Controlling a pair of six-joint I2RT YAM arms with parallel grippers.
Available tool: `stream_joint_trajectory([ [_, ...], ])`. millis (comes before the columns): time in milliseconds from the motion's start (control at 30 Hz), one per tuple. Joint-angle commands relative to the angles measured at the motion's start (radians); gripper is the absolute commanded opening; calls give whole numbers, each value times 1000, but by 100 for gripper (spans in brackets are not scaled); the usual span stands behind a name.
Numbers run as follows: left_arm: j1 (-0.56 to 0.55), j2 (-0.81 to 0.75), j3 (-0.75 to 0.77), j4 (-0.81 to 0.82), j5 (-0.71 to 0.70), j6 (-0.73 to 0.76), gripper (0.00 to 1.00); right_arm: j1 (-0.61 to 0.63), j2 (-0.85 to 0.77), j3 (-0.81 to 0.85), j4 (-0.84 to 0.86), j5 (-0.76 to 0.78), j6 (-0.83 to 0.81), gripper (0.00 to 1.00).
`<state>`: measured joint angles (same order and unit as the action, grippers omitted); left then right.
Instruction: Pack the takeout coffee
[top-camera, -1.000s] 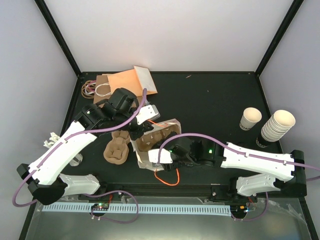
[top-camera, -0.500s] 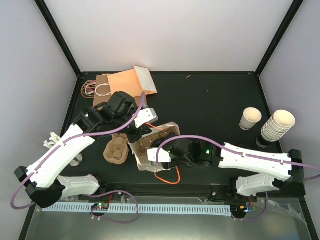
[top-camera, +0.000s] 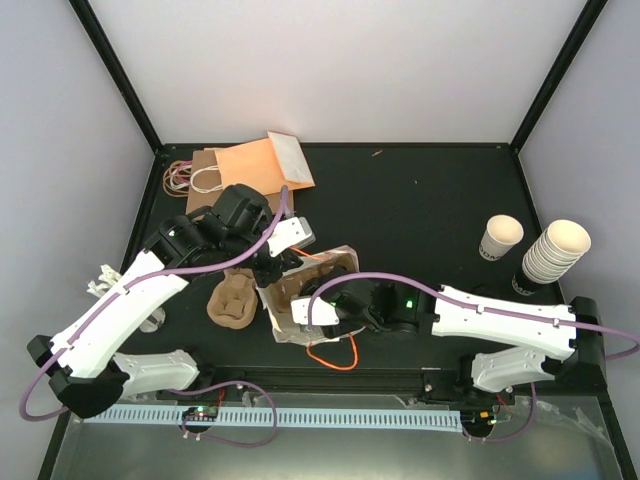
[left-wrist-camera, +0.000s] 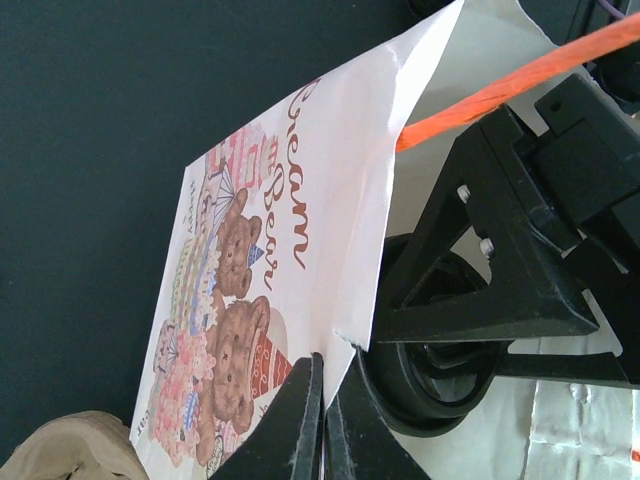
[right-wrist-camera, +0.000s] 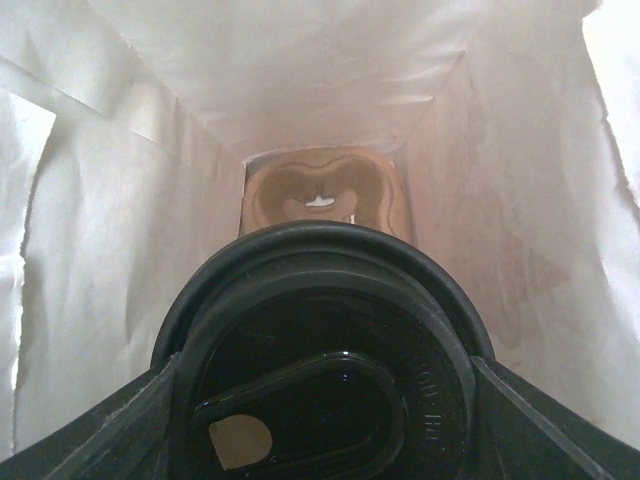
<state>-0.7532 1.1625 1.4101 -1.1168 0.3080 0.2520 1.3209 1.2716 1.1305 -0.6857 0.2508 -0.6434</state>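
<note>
one takeout coffee (right-wrist-camera: 320, 330): black sip-hole lid, body hidden, clamped in wide right gripper (right-wrist-camera: 325, 420) inside paper bag (right-wrist-camera: 100, 200); left gripper (left-wrist-camera: 322, 410) pinched shut on bag edge.

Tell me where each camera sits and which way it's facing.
Top external: fixed above and behind the bases, looking down on the black table; the white left arm and right arm show.
Left wrist: on the left arm, looking along the black left fingers, shut on the edge of the white bear-print paper bag.
Right wrist: inside that bag, facing its bottom; the black round plastic lid sits between the right fingers.
Shared: all three show the bag; the left wrist also catches the lid.
</note>
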Motion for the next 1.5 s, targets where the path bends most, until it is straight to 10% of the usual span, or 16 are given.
stream_joint_trajectory([
  [0,-6,-21,5,41,1,-2,2,8,4,-11,28,-21,-9,56],
  [1467,-20,-49,-30,28,-1,-13,3,-11,69,-83,136,145,-23,53],
])
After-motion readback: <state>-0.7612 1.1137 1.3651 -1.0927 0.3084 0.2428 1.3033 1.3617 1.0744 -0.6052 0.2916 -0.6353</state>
